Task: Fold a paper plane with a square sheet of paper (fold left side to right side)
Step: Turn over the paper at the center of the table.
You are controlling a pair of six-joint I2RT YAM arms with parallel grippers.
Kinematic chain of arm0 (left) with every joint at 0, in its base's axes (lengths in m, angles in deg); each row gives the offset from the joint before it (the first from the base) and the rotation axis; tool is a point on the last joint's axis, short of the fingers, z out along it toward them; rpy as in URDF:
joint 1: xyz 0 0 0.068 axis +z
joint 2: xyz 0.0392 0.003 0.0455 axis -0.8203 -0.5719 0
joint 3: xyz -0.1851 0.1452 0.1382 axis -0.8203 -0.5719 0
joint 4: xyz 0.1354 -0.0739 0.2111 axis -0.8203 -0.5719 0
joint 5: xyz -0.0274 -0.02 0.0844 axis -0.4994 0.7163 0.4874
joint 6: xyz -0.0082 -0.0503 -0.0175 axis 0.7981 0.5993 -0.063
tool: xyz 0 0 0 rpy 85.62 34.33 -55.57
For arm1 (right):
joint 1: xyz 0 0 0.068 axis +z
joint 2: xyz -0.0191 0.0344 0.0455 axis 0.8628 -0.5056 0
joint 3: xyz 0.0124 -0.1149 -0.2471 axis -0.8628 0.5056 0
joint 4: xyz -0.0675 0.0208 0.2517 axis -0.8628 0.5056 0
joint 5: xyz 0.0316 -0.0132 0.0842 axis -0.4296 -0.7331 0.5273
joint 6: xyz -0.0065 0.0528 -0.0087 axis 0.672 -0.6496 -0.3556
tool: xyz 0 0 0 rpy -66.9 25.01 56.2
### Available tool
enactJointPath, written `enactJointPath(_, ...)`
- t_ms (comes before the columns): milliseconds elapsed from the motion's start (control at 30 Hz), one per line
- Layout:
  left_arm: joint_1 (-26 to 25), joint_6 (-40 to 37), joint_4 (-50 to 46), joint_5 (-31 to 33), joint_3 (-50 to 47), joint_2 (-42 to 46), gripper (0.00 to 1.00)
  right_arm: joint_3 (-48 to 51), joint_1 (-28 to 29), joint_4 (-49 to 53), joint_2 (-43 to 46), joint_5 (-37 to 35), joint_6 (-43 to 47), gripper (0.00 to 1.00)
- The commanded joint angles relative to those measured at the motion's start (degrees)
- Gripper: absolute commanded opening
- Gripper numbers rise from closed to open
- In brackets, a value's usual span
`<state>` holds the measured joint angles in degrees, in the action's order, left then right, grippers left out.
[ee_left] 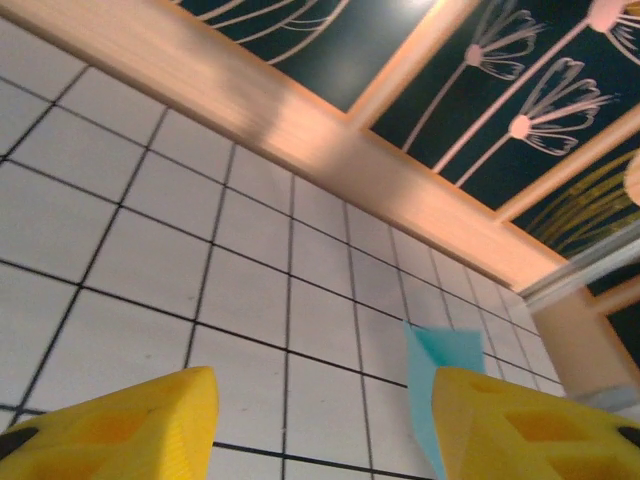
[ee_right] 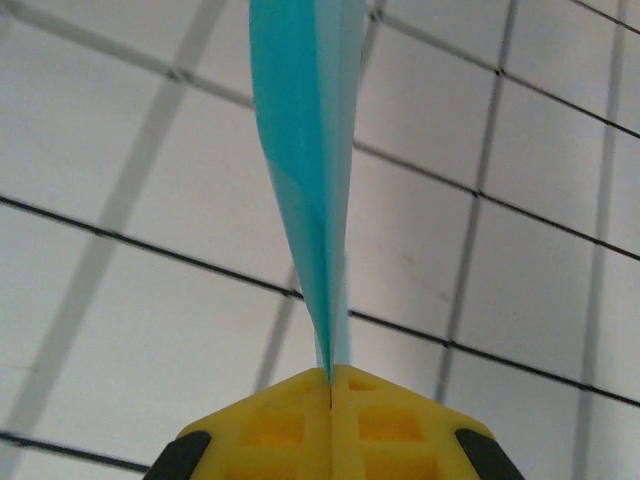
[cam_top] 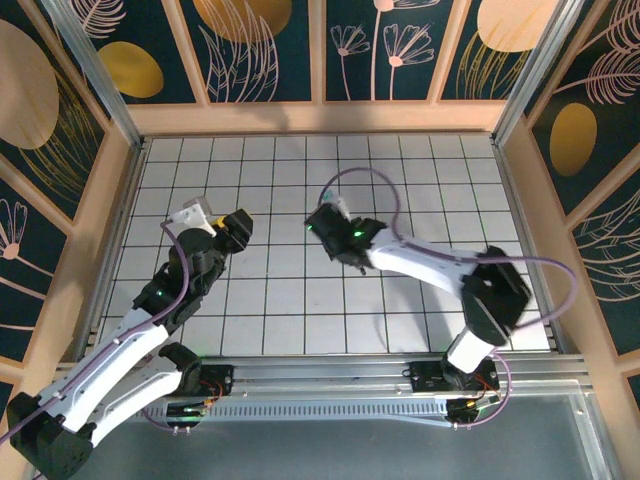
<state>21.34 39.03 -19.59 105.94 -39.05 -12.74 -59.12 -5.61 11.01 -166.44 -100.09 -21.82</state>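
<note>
The square sheet of paper stands folded into a slim light teal paper plane (ee_right: 305, 150). My right gripper (ee_right: 330, 375) is shut on its near end, and the plane rises edge-on from the yellow fingertips above the white tiled floor. In the top view the right gripper (cam_top: 322, 226) hovers over the middle of the floor. My left gripper (cam_top: 237, 228) is to its left, about two tiles away. In the left wrist view the left gripper (ee_left: 322, 420) is open with bare tiles between its yellow fingers (ee_left: 130, 430). A piece of the teal plane (ee_left: 440, 350) shows just beyond the right finger, apart from it.
The white tiled floor (cam_top: 300, 300) is boxed in by a wooden frame (cam_top: 320, 118) and dark floral panels. Aluminium posts (cam_top: 520, 90) stand at the back corners, and a metal rail (cam_top: 330, 375) with the arm bases runs along the near edge.
</note>
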Motion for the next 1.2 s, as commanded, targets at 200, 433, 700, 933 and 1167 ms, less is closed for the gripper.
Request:
enactJointPath(200,-0.12,-0.13,-2.57,3.64,0.2,-0.3,0.59,-7.49,5.04,15.68,-18.64,-20.04,-2.39,0.0)
enactJointPath(433,-0.09,-0.3,-1.98,1.59,0.64,-2.48,0.6,-8.78,5.54,11.72,-19.95,-7.93,0.61,0.21)
enactJointPath(700,-0.12,-0.18,-0.77,-1.69,1.25,-5.06,0.64,-7.02,2.43,5.97,-10.28,6.31,1.27,0.58)
enactJointPath(933,-0.07,2.08,2.36,-5.58,0.83,-8.68,0.66,0.54,-3.9,-1.46,3.7,14.37,-0.3,0.7)
enactJointPath(1167,-0.1,6.95,7.84,-11.43,-0.83,-12.87,0.66,14.35,-16.58,-15.45,21.56,25.28,-3.81,0.79)
